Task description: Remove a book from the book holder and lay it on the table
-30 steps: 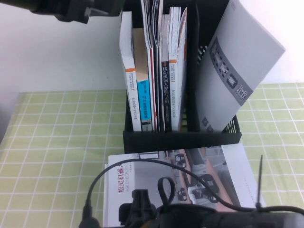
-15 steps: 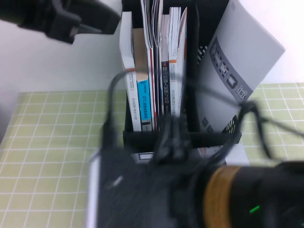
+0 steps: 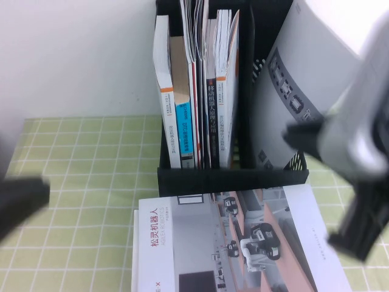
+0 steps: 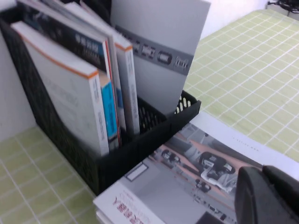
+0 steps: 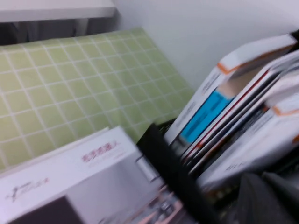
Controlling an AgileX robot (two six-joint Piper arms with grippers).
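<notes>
A: Both arms have swung aside since the earlier frame; the book (image 3: 243, 243) lies flat on the bench (image 3: 79, 164) before the book holder (image 3: 231, 179).

B: Left gripper (image 4: 268, 196) and right gripper (image 3: 358, 164) fingers — cannot tell (blurred). Risk: the right arm clipping the grey brochure (image 3: 304, 91).

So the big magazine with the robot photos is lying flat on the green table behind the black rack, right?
Not quite. The magazine does lie flat on the green table, but in front of the black rack, against its low front wall, not behind it. The high view shows this.
</notes>
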